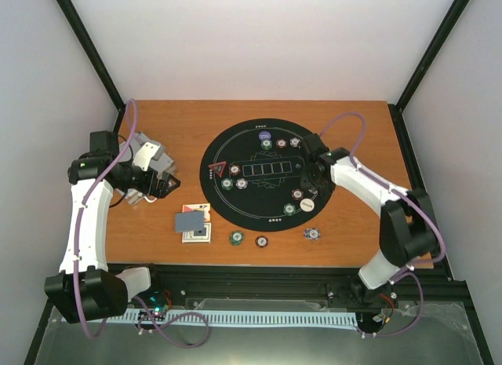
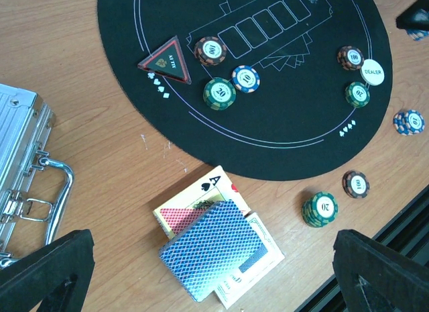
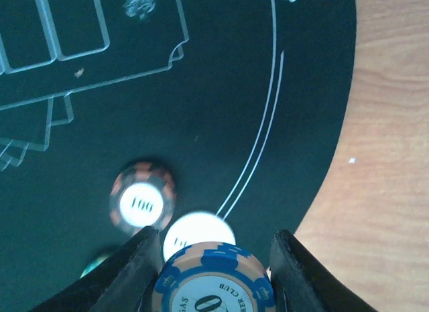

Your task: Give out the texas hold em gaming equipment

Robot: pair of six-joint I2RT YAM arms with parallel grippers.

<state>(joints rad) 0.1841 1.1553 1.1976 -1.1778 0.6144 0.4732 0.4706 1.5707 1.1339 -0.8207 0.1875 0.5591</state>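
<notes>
1. Right gripper [image 3: 214, 262] clamps a blue-white chip [image 3: 213, 285] above the right edge of the black mat [image 3: 201, 90], beside the dealer button [image 3: 198, 231].
2. Left gripper [image 1: 171, 184], fingers wide, hovers near the left edge of the worktop [image 1: 353, 129]; card deck [image 2: 211, 248] lies toward its near edge.

One round black mat [image 2: 288, 147], one silver aluminium case [image 2: 20, 144], one white dealer button disc [image 2: 373, 72], one blue-backed card deck [image 2: 211, 248], at least three brown-striped poker chips [image 2: 210, 50] and three blue-and-white poker chips [image 2: 245, 78] (the far ones blur together).

I see my blue chip [image 3: 213, 280] cut off at the bottom. It hides half the blurry white button [image 3: 198, 229] behind it.
</notes>
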